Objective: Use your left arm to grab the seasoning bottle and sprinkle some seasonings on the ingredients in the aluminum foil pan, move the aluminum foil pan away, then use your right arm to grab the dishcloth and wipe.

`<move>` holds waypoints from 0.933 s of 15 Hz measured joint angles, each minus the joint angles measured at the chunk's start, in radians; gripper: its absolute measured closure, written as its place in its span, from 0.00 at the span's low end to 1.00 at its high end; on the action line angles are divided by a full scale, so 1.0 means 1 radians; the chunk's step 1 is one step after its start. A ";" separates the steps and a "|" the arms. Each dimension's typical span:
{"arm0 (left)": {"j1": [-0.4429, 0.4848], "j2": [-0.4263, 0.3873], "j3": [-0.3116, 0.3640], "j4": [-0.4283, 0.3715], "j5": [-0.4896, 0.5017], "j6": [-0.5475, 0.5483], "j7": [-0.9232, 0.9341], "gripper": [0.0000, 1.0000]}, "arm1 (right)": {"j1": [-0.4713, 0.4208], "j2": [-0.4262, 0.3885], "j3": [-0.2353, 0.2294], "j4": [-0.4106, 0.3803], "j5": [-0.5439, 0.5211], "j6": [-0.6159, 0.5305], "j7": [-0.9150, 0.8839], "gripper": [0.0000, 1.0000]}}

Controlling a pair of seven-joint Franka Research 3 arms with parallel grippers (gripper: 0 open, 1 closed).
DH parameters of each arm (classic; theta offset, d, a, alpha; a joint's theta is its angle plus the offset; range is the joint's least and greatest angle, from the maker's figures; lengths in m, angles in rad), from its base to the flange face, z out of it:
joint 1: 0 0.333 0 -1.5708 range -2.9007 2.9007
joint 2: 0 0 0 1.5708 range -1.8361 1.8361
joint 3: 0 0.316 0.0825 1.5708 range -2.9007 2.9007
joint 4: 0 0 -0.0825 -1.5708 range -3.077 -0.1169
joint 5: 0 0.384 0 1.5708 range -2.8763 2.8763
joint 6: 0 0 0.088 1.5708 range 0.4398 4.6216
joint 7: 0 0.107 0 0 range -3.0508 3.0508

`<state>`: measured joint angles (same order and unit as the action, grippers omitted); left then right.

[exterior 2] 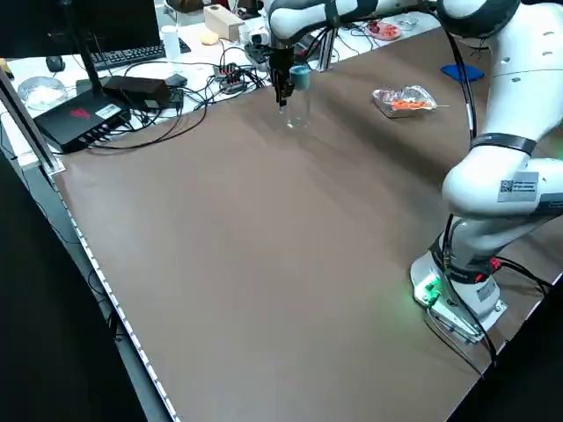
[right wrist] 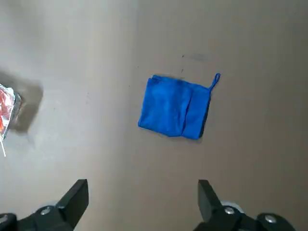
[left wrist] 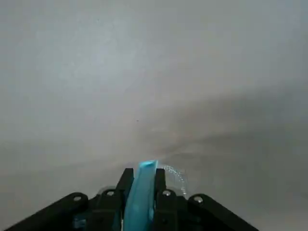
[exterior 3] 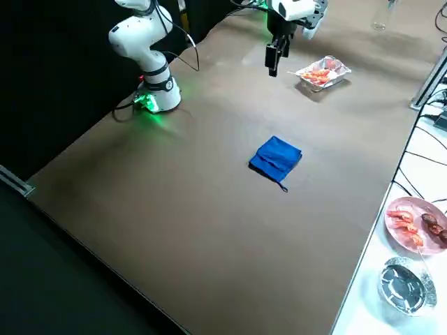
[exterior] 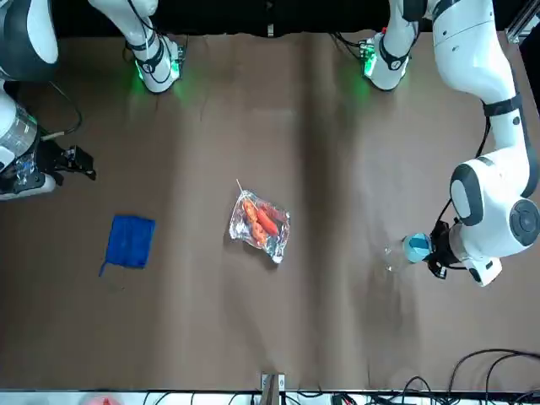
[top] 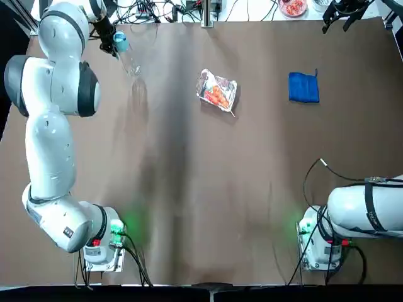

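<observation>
While my left end effector [left wrist: 143, 185] is closed to the width of the bottle's blue cap, gripping it between 2 fingers, the clear bottle [exterior 2: 298, 107] hangs cap-up near the desk's far left corner. I cannot tell whether its base touches the desk [top: 208, 201].

My right end effector [right wrist: 143, 183] is wide open with nothing between its 2 fingers; it is raised over the right side of the desk, apart from the cloth.

I count 1 bottle, 1 foil pan [top: 217, 92] and 1 cloth [top: 303, 87]. The pan sits between the bottle and the cloth, touching neither, and holds the orange-red food [exterior: 260, 221] with 1 skewer [exterior: 240, 186] poking out; the pieces overlap too much for me to count. The blue cloth lies folded to the pan's right, with 1 loop at a corner. Beyond the far edge I see 1 pink plate [exterior 3: 392, 234] of food and 1 bowl [exterior 3: 407, 286].
</observation>
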<state>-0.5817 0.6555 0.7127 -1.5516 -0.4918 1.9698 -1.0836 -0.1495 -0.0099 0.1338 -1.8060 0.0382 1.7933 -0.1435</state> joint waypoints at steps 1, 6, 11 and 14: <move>-0.004 0.000 -0.002 -0.011 0.000 0.012 -0.012 0.77 | 0.000 0.000 0.000 0.000 0.000 0.000 0.000 0.00; -0.026 0.000 -0.003 -0.084 0.000 0.089 -0.040 0.77 | 0.000 0.000 0.000 0.000 0.000 0.000 0.000 0.00; -0.031 0.001 -0.009 -0.109 0.000 0.112 -0.042 0.77 | 0.000 0.000 0.000 0.000 0.000 0.000 0.000 0.00; -0.032 0.009 -0.016 -0.115 0.000 0.115 -0.042 0.77 | 0.000 0.000 0.000 0.000 0.000 0.000 0.000 0.00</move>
<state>-0.6135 0.6646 0.6971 -1.6666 -0.4919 2.0845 -1.1258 -0.1492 -0.0098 0.1339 -1.8060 0.0382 1.7933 -0.1438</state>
